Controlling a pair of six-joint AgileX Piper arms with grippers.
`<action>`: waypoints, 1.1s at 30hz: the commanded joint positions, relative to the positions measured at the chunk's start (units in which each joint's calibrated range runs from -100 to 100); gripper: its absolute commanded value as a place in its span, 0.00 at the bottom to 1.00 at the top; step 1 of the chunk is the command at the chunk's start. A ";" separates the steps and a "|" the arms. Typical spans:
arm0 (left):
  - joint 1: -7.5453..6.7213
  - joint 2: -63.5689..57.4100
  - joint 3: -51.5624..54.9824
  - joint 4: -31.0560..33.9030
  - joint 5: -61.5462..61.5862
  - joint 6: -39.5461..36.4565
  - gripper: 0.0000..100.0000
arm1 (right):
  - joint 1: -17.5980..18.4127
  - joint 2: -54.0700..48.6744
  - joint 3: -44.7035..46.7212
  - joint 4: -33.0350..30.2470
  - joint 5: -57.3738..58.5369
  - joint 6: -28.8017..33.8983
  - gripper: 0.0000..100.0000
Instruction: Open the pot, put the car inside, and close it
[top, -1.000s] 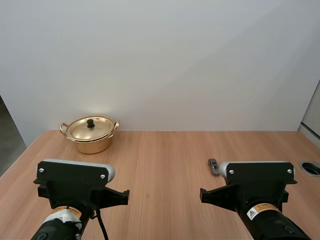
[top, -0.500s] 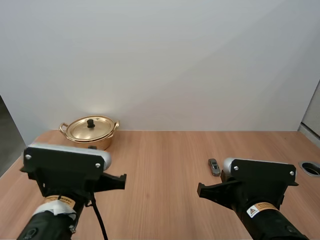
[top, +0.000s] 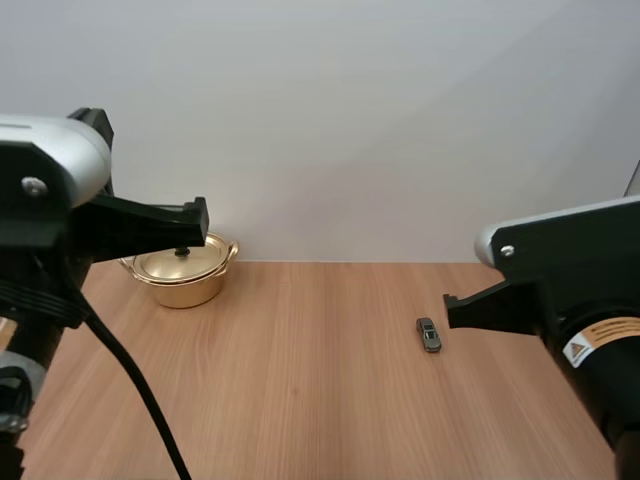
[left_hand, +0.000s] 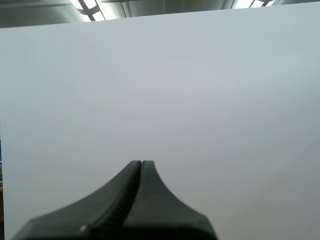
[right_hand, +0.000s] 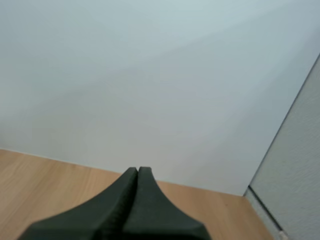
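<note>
1. My left claw (left_hand: 141, 163) is closed on nothing. Its two fingers lie pressed together as one dark wedge, facing the plain wall.
2. My right claw (right_hand: 138, 169) is likewise closed and empty, held above the worktop (right_hand: 45, 175) and pointing toward its far edge.
3. The golden pot (top: 186, 285) sits at the far left of the worktop, close to the wall. Its lid (top: 172, 265) is on, with the black knob (top: 181, 252) upright.
4. The small grey toy car (top: 429, 334) lies on bare wood on my right side, well apart from the pot and near my right arm.
5. As I judge it, nothing of the task is done: the lid is on, the car is outside, and neither claw touches anything.
6. Everything is left to do: lift the lid off, pick up the car, drop it into the pot and set the lid back. My left arm looks better placed for the pot, my right for the car.
</note>
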 joint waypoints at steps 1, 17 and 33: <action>-0.09 -0.01 -1.44 1.62 42.63 0.19 0.00 | 0.01 0.00 -4.99 3.74 1.78 -0.39 0.00; 3.64 37.05 -18.00 15.72 18.12 2.55 0.00 | 0.01 2.93 -5.09 22.36 17.42 -16.61 0.00; 6.32 80.80 -47.50 5.39 48.49 9.12 0.53 | 0.01 2.69 -0.44 24.03 19.96 -18.42 0.00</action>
